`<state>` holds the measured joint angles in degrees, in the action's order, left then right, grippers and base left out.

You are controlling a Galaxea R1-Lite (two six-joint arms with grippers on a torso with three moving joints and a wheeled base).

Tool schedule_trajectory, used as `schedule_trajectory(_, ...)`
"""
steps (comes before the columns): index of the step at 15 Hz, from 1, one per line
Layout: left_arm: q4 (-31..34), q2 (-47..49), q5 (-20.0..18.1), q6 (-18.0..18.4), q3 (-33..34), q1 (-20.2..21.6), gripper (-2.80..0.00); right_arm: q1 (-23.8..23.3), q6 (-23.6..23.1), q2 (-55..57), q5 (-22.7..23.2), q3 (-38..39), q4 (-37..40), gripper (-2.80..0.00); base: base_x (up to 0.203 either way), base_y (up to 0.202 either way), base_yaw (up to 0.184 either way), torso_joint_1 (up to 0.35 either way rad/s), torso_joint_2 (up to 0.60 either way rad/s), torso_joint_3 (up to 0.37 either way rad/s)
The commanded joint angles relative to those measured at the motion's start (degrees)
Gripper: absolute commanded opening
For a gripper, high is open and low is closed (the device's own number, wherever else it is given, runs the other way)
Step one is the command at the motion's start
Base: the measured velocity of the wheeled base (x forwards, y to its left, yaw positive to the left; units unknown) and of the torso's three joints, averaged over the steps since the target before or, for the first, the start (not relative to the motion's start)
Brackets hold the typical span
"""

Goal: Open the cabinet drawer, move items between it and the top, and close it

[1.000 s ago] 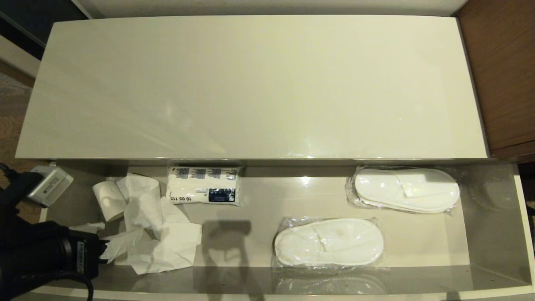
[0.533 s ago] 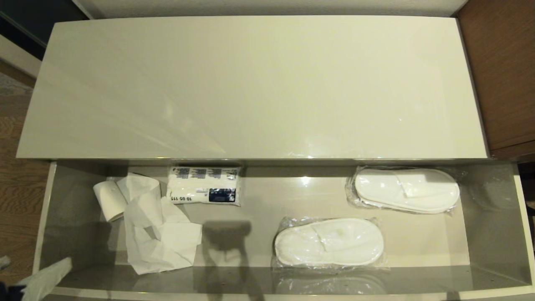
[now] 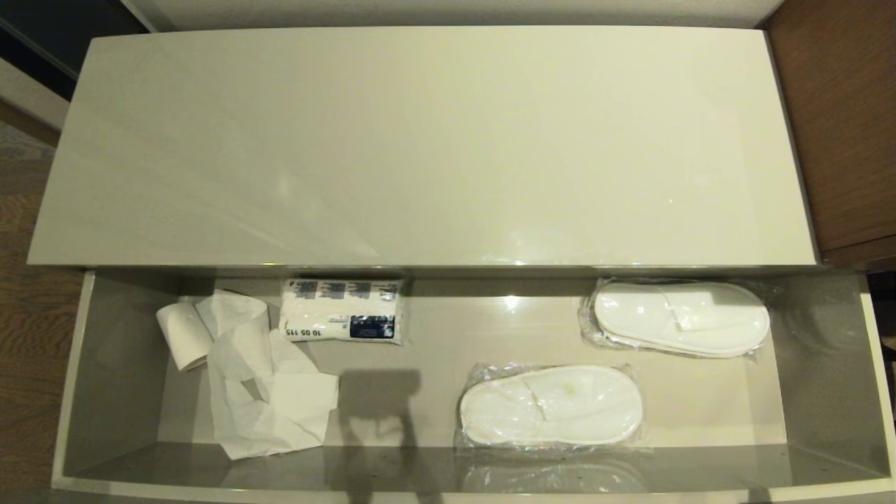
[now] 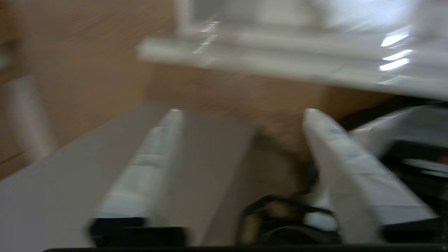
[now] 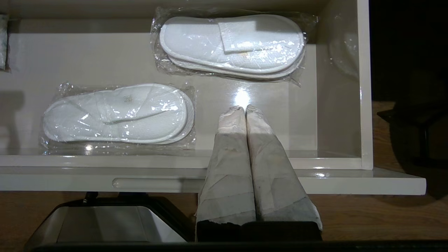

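Head view shows the cabinet drawer (image 3: 119, 364) pulled open below the top (image 3: 420, 147), and neither arm is in this view. At 9 o'clock in the drawer lies the white paper roll (image 3: 183, 334) with its loose tail (image 3: 269, 395) spread toward 7 o'clock; just beside it, at 11 o'clock, a wrapped white pack (image 3: 341, 309) carries the upside-down print "10 05 115" and a dark label too small to read. One slipper pair (image 3: 551, 404) lies at 5 o'clock, the other slipper pair (image 3: 680, 318) at 2 o'clock, well apart. The right gripper (image 5: 245, 109) hangs over the drawer's front edge with fingers pressed together, holding nothing, the near slipper pair at its 9 o'clock. The left gripper (image 4: 241, 111) is blurred, its fingers spread apart and empty, outside the drawer.
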<state>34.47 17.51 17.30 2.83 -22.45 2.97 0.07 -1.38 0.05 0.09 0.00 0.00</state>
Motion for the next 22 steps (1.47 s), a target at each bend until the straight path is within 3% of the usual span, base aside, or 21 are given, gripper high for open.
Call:
schedule_trajectory(1, -0.2, -1.7, 5.7, 0.5, 3.4, 0.4, -2.8, 0.0, 0.0, 0.0, 0.0, 0.1, 0.0, -2.8, 0.0, 0.0, 0.0, 0.0, 0.0, 0.0)
schedule_trajectory(3, -0.8, -1.8, 5.8, 0.5, 3.5, 0.4, -2.8, 0.0, 0.0, 0.0, 0.1, 0.1, 0.0, -2.8, 0.0, 0.0, 0.0, 0.0, 0.0, 0.0)
schedule_trajectory(4, -4.3, -2.1, 5.7, 0.1, 3.5, 0.2, -2.8, 0.0, 0.1, 0.0, 0.1, 0.1, 0.0, -2.8, 0.0, 0.0, 0.0, 0.0, 0.0, 0.0)
schedule_trajectory(6, -3.9, -3.2, 2.7, -0.6, -2.3, -0.3, -2.8, 0.0, 0.0, 0.0, 0.1, 0.1, 0.0, -2.8, 0.0, 0.0, 0.0, 0.0, 0.0, 0.0)
schedule_trajectory(7, -2.0, -3.7, 0.3, -1.5, -4.5, -0.5, -2.8, 0.0, 0.1, 0.0, 0.1, 0.1, -0.1, -2.8, 0.091, 0.0, 0.003, 0.002, 0.0, 0.002)
schedule_trajectory(10, 11.5, -6.8, -9.5, -5.0, -11.4, -1.3, -2.8, 0.0, 0.1, 0.0, 0.1, 0.1, -0.1, -2.8, 0.185, 0.0, 0.0, 0.002, 0.0, 0.003)
schedule_trajectory(11, 15.5, -10.6, -13.0, -5.7, -11.5, -1.7, -2.8, 0.0, 0.0, 0.0, 0.1, 0.1, -0.1, -2.8, 0.194, 0.0, -0.001, 0.002, 0.0, 0.002)
schedule_trajectory(14, 17.0, -17.4, -16.3, -7.0, -6.0, -2.5, -2.8, -0.1, -0.3, 0.0, 0.3, 0.1, -0.1, -2.8, 0.171, 0.0, 0.0, 0.005, 0.0, 0.0)
schedule_trajectory(15, 12.0, -17.4, -12.2, -7.0, -2.0, -2.6, -2.8, 0.0, -0.3, 0.0, 0.3, 0.1, -0.1, -2.8, 0.056, 0.0, 0.006, 0.004, 0.0, 0.004)
schedule_trajectory(17, -6.0, -17.4, -1.8, -6.5, 7.2, -2.7, -2.8, 0.0, -0.3, 0.0, 0.3, 0.1, -0.1, -2.8, 0.0, 0.0, 0.0, 0.0, 0.0, 0.0)
schedule_trajectory(18, -10.1, -17.4, 1.4, -6.2, 9.2, -2.7, -2.8, 0.0, -0.3, 0.0, 0.3, 0.1, -0.2, -2.8, 0.0, 0.0, 0.0, 0.0, 0.0, 0.0)
schedule_trajectory(20, -28.7, -17.4, -1.3, -5.6, 16.4, -2.7, -2.8, 0.0, -0.1, 0.0, 0.3, 0.1, -0.1, -2.8, 0.0, 0.0, 0.0, 0.0, 0.0, 0.0)
schedule_trajectory(21, -35.9, -17.5, -6.9, -5.6, 19.2, -2.7, -2.8, 0.0, -0.1, 0.0, 0.3, 0.1, -0.2, -2.8, 0.0, 0.0, 0.0, 0.0, 0.0, 0.0)
schedule_trajectory(22, -38.8, -17.4, -12.3, -5.4, 20.9, -2.7, -2.8, 0.0, -0.1, 0.0, 0.3, 0.1, -0.2, -2.8, 0.0, 0.0, 0.0, 0.0, 0.0, 0.0)
